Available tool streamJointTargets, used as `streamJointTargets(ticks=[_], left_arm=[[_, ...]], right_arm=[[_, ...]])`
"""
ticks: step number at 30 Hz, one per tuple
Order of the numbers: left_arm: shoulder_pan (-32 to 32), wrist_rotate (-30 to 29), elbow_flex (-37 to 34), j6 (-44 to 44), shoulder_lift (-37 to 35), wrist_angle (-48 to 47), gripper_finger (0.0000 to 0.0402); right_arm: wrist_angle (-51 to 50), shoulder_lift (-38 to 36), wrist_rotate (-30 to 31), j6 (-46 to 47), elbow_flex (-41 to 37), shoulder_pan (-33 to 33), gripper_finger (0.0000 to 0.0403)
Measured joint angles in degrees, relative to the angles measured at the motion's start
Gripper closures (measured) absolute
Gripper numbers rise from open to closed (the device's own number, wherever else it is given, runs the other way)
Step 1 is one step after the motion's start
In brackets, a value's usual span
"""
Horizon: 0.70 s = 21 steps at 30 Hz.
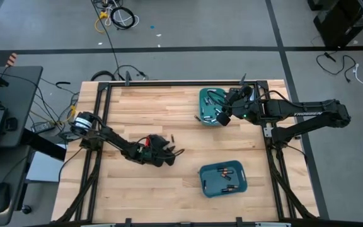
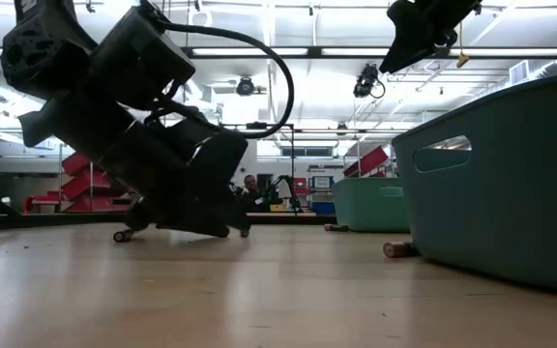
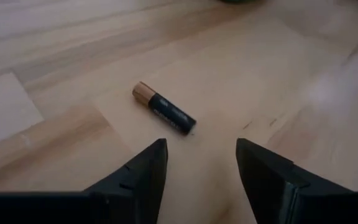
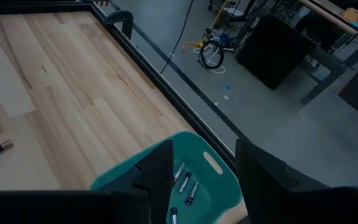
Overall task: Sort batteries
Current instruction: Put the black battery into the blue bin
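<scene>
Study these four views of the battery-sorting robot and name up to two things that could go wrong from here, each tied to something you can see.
1. The black and copper battery lies loose on the table just ahead of the open left gripper; a finger closing off-centre could roll it away.
2. The right gripper hangs open over the far teal bin; descending carelessly, it might strike the rim.

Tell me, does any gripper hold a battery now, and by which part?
Nothing is held. The left gripper is open above a battery lying on the table; the right gripper is open above a teal bin.
</scene>
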Motion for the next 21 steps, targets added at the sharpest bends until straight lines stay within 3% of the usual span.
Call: streamJointTargets(ticks=[7, 12, 21], left_arm=[[1.6, -5.0, 0.1, -2.7, 3.2, 6.3, 0.0204], [2.5, -6.2, 0.8, -6.4, 3.5, 2.0, 0.0204], [2.5, -5.8, 0.8, -4.0, 3.6, -1.9, 0.0204]], right_arm=[[-0.4, 0.0, 0.0, 0.0, 0.0, 0.0, 0.0245], [-0.6, 0.0, 0.0, 0.0, 0.0, 0.0, 0.0245], [-0.7, 0.0, 0.0, 0.0, 0.0, 0.0, 0.0245]])
